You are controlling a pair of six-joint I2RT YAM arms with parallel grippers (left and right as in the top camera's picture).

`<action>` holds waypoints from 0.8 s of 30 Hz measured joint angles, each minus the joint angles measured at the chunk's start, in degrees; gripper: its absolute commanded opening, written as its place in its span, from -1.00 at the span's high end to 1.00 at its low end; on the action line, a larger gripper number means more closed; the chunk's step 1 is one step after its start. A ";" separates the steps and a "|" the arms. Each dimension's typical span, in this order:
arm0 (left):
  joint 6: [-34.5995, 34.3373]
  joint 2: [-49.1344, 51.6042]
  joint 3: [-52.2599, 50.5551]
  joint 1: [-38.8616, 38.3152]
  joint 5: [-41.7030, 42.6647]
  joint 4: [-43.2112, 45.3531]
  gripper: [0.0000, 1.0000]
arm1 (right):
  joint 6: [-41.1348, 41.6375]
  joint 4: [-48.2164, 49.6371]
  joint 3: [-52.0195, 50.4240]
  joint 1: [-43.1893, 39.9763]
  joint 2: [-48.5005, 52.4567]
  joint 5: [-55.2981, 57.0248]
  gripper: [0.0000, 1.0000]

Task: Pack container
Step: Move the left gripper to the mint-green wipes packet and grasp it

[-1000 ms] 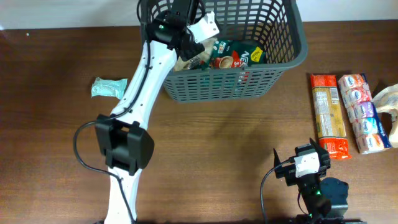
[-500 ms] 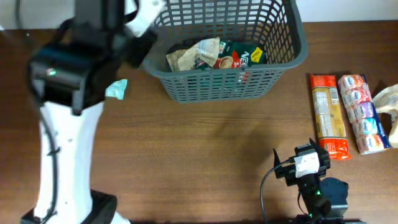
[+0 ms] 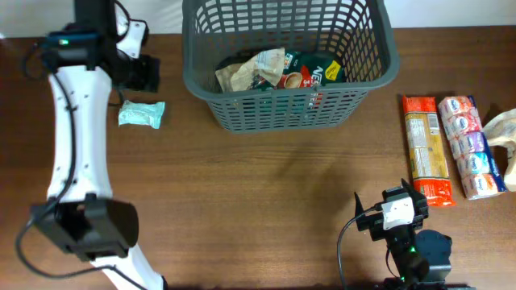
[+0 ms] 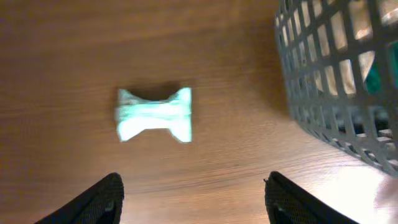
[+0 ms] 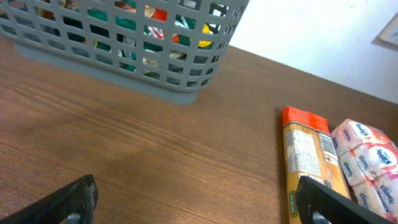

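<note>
Container (image 3: 286, 113) sits at far middle of bench (image 3: 266, 185), several packs already inside. Left hand (image 4: 194, 198) hovers spread wide and empty above mint-green packet (image 4: 154, 115), near container's left wall. Right hand (image 5: 199, 200) likewise wide, empty, at near edge. Risk: packet lies flat and soft; a shallow pinch may slip off, a deep one scrapes wood. Wrist view blurred, so centring possibly off.

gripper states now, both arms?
Left gripper: open, empty, mint packet on the table ahead of it.
Right gripper: open, empty.
</note>
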 measured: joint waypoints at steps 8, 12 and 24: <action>-37.66 13.44 -6.05 2.29 0.04 6.36 -0.55 | -0.04 0.00 0.00 0.00 0.00 0.00 -0.97; -49.24 17.64 -6.45 2.25 -0.55 9.86 -0.68 | 0.00 0.00 0.00 0.00 0.00 0.00 -0.98; -61.02 18.60 -6.45 2.25 -11.41 12.02 -0.68 | -0.04 0.00 0.00 0.00 0.00 0.00 -0.97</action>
